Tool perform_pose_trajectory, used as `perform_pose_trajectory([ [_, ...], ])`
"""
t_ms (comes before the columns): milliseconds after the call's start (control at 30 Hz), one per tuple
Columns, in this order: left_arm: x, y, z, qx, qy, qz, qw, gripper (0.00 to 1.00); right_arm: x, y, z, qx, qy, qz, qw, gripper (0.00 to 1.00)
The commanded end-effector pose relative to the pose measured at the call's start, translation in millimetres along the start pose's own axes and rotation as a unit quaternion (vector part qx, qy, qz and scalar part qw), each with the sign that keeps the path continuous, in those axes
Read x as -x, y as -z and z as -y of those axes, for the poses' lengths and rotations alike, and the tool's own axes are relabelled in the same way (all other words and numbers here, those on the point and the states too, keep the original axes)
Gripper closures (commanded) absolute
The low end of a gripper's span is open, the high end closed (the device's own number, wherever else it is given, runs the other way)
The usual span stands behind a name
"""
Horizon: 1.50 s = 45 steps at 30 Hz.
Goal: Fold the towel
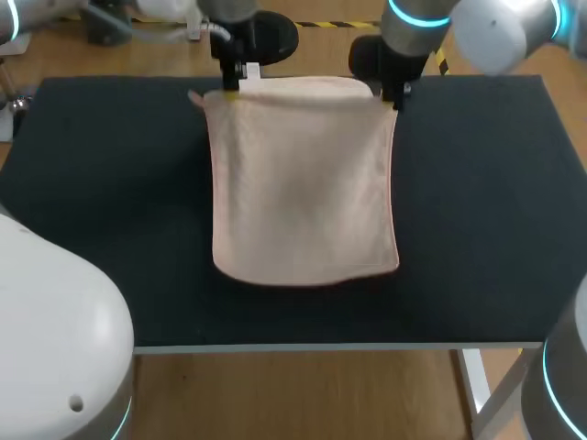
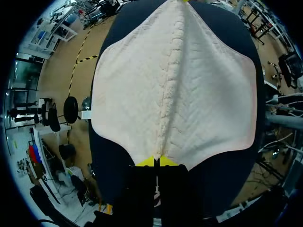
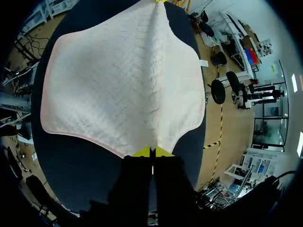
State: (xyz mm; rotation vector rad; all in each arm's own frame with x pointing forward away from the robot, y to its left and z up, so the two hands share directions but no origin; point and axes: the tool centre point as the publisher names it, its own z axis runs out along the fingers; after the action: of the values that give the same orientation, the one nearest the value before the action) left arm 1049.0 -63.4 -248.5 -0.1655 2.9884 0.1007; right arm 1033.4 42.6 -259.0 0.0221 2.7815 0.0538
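Head view: a pale pink, square terry towel [image 1: 303, 183] hangs over the black table [image 1: 92, 183], the middles of two opposite edges pinched by the left gripper [image 1: 232, 84] and the right gripper [image 1: 394, 96]. Left wrist view: that gripper is clamped tight on the middle of its edge, with a ridge of cloth running ahead. Right wrist view: likewise closed on the middle of the opposite edge. Such thin pinches could slip during lifting, and uneven pulls could skew the fold.

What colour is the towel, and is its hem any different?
The towel is cream with a thin pink edging, which shows best in the right wrist view.
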Motion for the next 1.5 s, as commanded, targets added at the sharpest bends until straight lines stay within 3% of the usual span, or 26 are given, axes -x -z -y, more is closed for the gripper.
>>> perform_pose_trajectory([
  [33, 25.2, 56.9, 6.9, 0.031, 0.008, -0.002, 0.999, 1.0, 24.0, 36.1, 2.6, -0.004, 0.001, 0.001, 1.0, 1.0],
  [267, 54.1, 100.6, 11.0, 0.025, 0.023, 0.054, 0.998, 1.0, 65.5, 72.9, 2.8, 0.001, 0.002, 0.051, 0.999, 1.0],
  [467, 82.5, 119.9, 18.3, 0.025, 0.024, 0.079, 0.996, 1.0, 100.5, 85.9, 0.7, 0.015, 0.006, 0.062, 0.998, 1.0],
  [1033, 170.3, 170.0, 21.4, 0.024, 0.026, 0.096, 0.995, 1.0, 205.7, 120.1, -14.2, 0.034, 0.0, 0.1, 0.994, 1.0],
  [1300, 199.9, 196.0, 22.7, 0.024, 0.025, 0.122, 0.992, 1.0, 234.1, 127.7, -19.2, 0.039, -0.002, 0.121, 0.992, 1.0],
  [1500, 208.9, 183.6, 21.9, 0.014, 0.017, 0.118, 0.993, 1.0, 240.5, 115.0, -19.4, 0.033, 0.002, 0.119, 0.992, 1.0],
])
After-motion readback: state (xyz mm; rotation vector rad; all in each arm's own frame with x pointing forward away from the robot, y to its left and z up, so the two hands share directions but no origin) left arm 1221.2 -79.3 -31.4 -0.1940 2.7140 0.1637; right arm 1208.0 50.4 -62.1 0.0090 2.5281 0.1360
